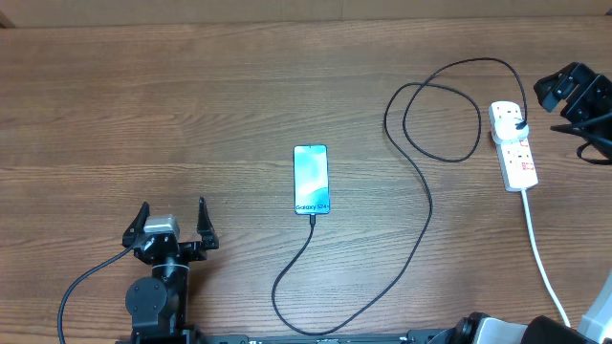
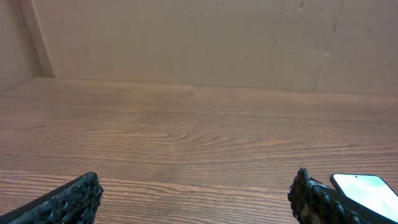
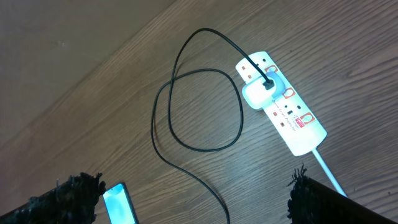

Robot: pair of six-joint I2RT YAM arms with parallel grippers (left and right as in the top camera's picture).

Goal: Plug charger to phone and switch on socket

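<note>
The phone (image 1: 311,179) lies flat mid-table, screen lit cyan; it also shows in the left wrist view (image 2: 367,190) and the right wrist view (image 3: 120,204). The black charger cable (image 1: 421,205) runs from the phone's near end in loops to a white adapter (image 1: 507,118) plugged into the white socket strip (image 1: 517,156), also in the right wrist view (image 3: 292,115). My left gripper (image 1: 172,225) is open and empty, left of the phone near the front edge. My right gripper (image 1: 574,91) is open and empty, raised just right of the socket strip.
The strip's thick white cord (image 1: 540,253) runs to the front right edge. A cardboard wall (image 2: 199,37) stands along the far side of the wooden table (image 1: 191,105).
</note>
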